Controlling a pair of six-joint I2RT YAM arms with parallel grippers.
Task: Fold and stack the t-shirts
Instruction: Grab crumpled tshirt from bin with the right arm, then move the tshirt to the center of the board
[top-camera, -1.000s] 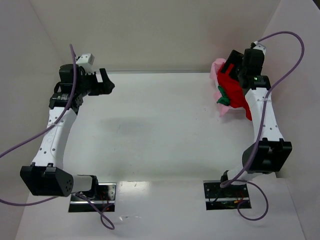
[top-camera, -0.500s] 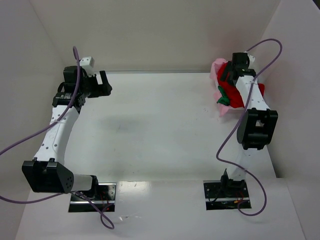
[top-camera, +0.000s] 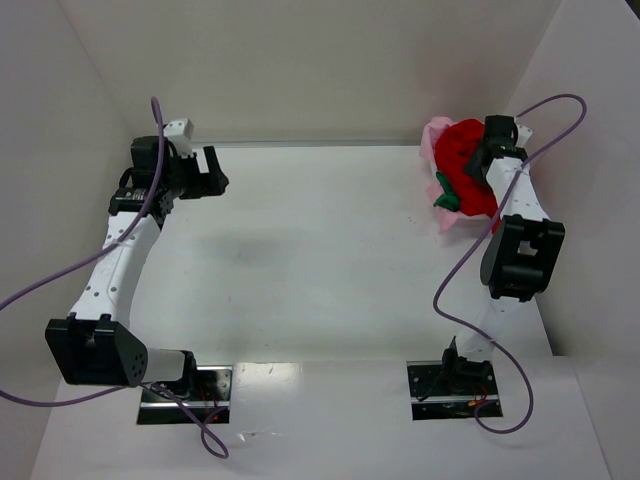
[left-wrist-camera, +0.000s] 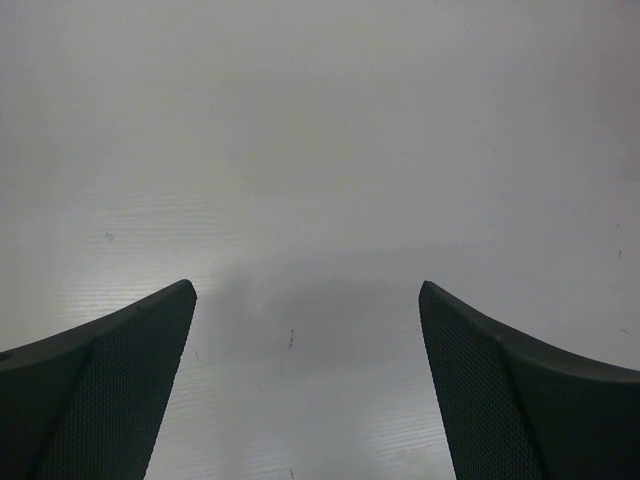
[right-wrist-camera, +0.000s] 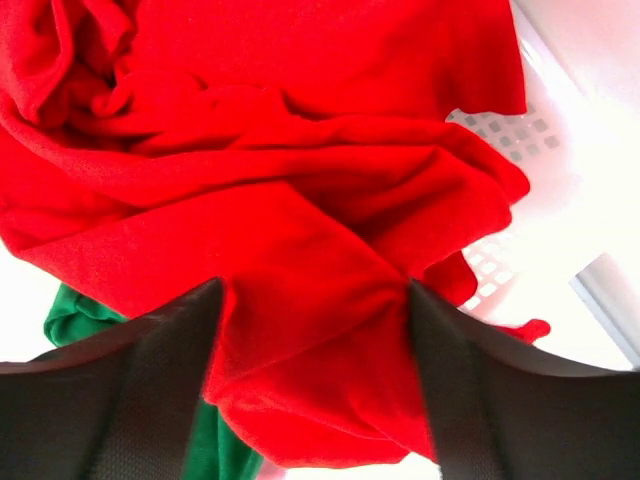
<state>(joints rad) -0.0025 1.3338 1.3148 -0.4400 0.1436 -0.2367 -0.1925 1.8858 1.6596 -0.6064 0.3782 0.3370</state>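
Note:
A crumpled bright red t-shirt (top-camera: 463, 168) lies on top of a pile at the back right. A dark green t-shirt (top-camera: 446, 198) pokes out at its near left edge and a pale pink t-shirt (top-camera: 435, 134) shows behind it. No orange t-shirt is in view. My right gripper (top-camera: 480, 160) is down on the pile. In the right wrist view the right gripper (right-wrist-camera: 312, 290) is open, with a bulging fold of the red t-shirt (right-wrist-camera: 300, 200) between its fingers and green cloth (right-wrist-camera: 75, 312) below left. My left gripper (top-camera: 214, 172) is open and empty over bare table (left-wrist-camera: 305, 290).
The pile sits in a white lattice basket (right-wrist-camera: 510, 130) against the right wall. White walls close in the table at the back, left and right. Purple cables loop from both arms.
The right arm has folded in and its gripper has come down onto the red t-shirt. The left gripper has shifted only slightly at the back left.

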